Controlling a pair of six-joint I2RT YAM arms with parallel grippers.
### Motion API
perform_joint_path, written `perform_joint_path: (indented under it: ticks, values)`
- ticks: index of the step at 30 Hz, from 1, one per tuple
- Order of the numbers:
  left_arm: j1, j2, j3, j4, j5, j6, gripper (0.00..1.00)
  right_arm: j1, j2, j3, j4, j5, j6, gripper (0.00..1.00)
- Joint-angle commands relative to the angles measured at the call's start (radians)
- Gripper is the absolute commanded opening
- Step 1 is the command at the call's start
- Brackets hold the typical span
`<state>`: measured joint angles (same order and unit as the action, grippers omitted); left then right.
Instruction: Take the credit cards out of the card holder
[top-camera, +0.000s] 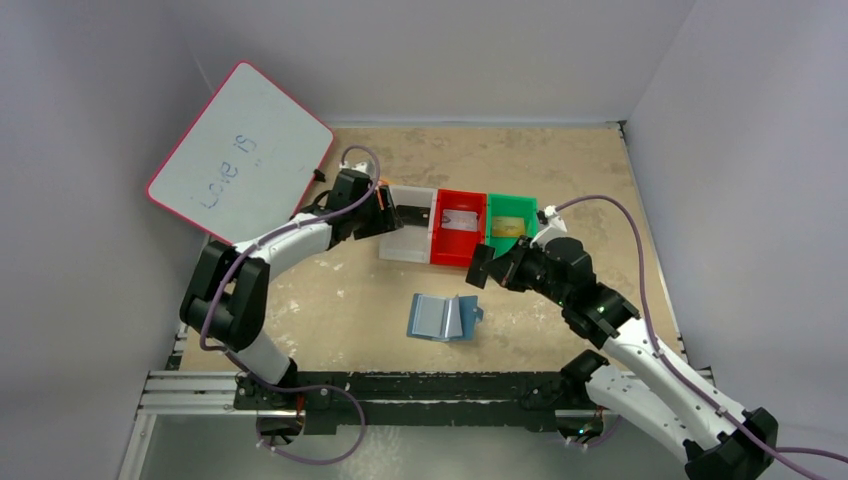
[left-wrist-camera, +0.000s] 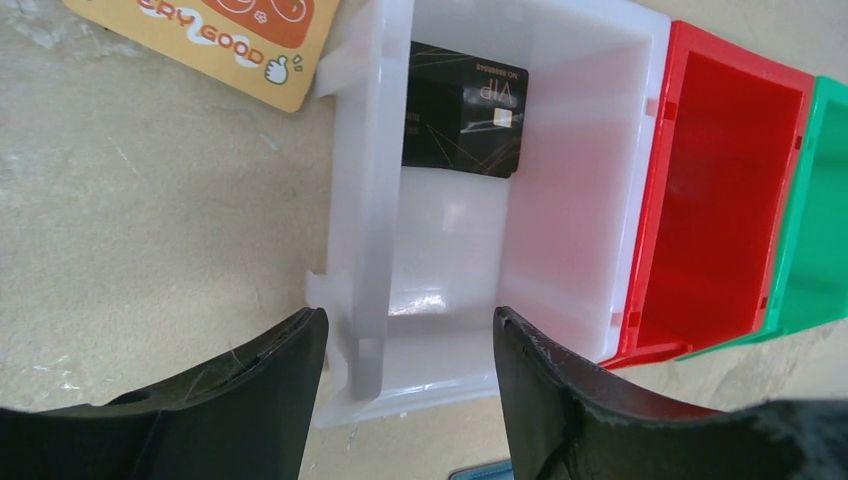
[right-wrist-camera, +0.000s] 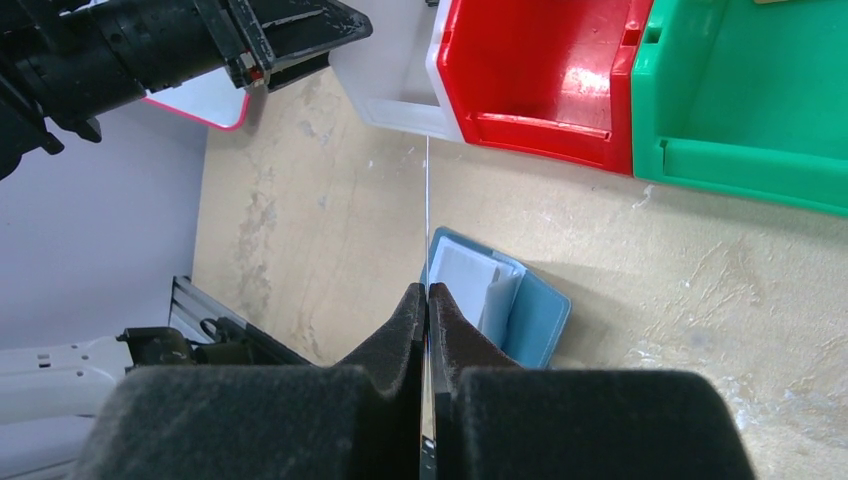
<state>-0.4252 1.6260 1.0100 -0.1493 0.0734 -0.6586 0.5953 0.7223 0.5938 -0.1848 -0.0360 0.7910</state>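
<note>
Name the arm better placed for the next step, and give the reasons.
Right. The right gripper is shut on a thin card seen edge-on, close to the open card holder. The left gripper hangs open and empty over the white bin, where a black card already lies.

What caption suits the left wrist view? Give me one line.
Left gripper open over the white bin, black card lying inside, red bin alongside.

The top camera looks down from behind the arm bases (top-camera: 270, 380) over the whole sandy-brown desk (top-camera: 350, 300). The left wrist view sits close above the translucent white plastic bin (left-wrist-camera: 365, 200), the right wrist view farther back. All three share the red plastic bin (right-wrist-camera: 540, 70).
</note>
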Motion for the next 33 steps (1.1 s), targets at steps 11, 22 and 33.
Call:
perform_joint_path:
  ticks: [11,22,33]
  values:
    - [0.009,-0.045,-0.055,0.08,0.137,0.007,0.51,0.0,0.011,0.019,0.027,-0.001,0.011,0.0]
    - [0.004,-0.097,-0.161,0.174,0.263,-0.042,0.46,0.0,-0.004,0.007,0.045,0.03,-0.019,0.0]
    - [0.003,-0.315,-0.185,-0.015,-0.058,-0.015,0.56,0.0,0.105,0.044,0.285,-0.012,-0.403,0.0]
